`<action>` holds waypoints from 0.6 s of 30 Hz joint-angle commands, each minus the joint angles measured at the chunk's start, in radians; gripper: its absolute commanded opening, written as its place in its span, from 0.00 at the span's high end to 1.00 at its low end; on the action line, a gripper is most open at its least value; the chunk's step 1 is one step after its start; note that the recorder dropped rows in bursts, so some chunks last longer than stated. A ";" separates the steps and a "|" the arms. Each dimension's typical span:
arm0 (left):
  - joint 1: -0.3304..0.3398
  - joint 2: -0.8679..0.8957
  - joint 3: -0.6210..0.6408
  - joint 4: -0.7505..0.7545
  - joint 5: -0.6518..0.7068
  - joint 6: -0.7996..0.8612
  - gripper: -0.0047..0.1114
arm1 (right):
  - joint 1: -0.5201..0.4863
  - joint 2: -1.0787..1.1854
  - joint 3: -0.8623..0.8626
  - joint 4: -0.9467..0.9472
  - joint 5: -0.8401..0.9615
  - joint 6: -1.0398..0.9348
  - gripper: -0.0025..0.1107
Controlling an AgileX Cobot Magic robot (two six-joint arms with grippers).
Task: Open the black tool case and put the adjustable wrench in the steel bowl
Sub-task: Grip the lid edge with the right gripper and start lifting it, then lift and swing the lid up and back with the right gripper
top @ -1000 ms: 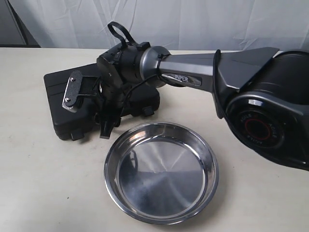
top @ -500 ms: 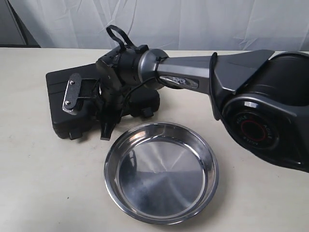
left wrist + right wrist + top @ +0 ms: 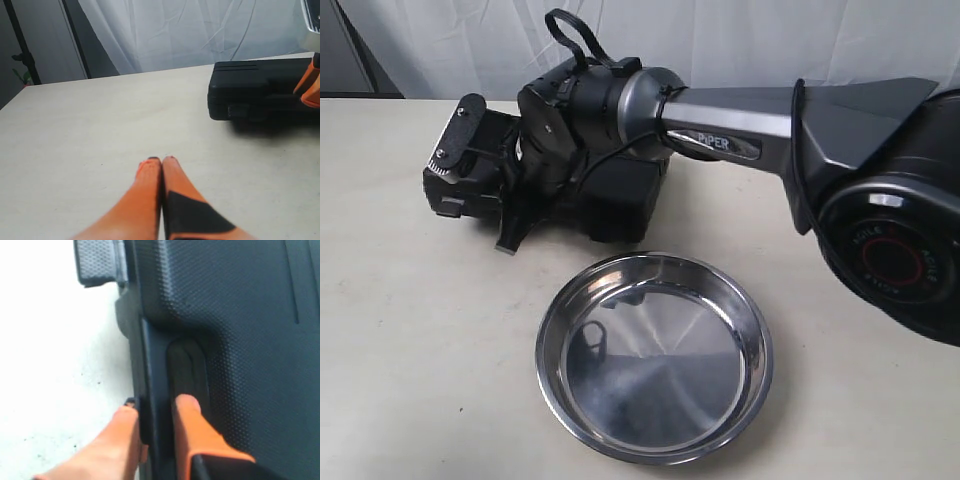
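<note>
1. Counter: pale and flat, carrying everything listed here.
2. My right arm: dark grey, reaching across from the right side towards the case.
3. Black tool case: at the back of the counter, its front edge lifted by my right gripper, just behind the bowl and apart from it. In the left wrist view its lid is looking shut, with a small latch showing on its edge.
4. Steel bowl: sitting upright at the front of the counter, reflecting the arm.
5. My right gripper: I am pinching the case's rim at the handle cut-out, with one orange finger inside the recess and the other outside.
6. My left gripper: I am keeping its orange fingers pressed together on nothing, well apart from the case.
</note>
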 commanded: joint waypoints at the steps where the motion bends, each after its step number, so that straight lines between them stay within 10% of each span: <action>1: -0.009 -0.004 -0.002 0.000 -0.010 -0.005 0.96 | -0.007 -0.022 -0.008 -0.016 0.003 0.019 0.98; 18: -0.009 -0.004 -0.002 0.000 -0.010 -0.005 0.96 | -0.007 0.062 -0.008 0.042 0.008 0.019 0.98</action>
